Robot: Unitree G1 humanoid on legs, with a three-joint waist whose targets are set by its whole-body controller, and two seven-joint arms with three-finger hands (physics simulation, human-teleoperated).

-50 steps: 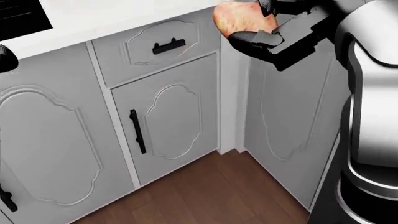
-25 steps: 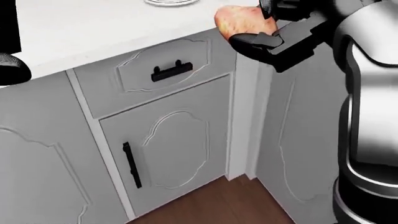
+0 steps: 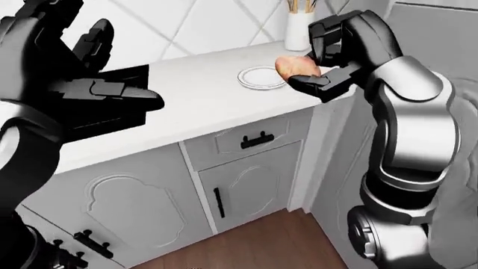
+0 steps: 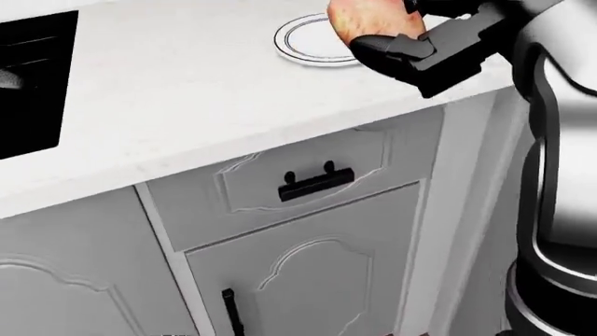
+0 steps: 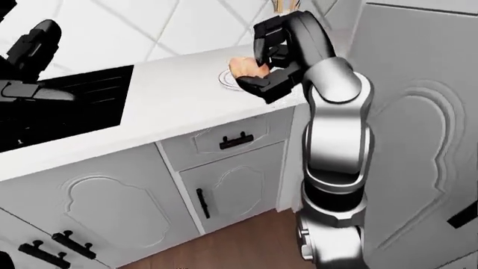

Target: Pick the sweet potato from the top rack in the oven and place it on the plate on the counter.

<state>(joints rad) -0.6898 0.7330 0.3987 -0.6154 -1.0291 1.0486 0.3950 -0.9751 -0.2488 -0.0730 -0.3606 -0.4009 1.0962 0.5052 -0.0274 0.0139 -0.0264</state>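
One sweet potato (image 3: 296, 65), gripped in right hand (image 3: 323, 72) beside plate (image 3: 259, 77) on counter (image 3: 194, 101); centre over plate, lower before releasing. Left hand (image 3: 89, 84) spread, empty.

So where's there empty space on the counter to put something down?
The wide white counter between the black stove and the plate is bare. It is crowded by the plate, where the right hand holds the sweet potato, near the utensil jar.
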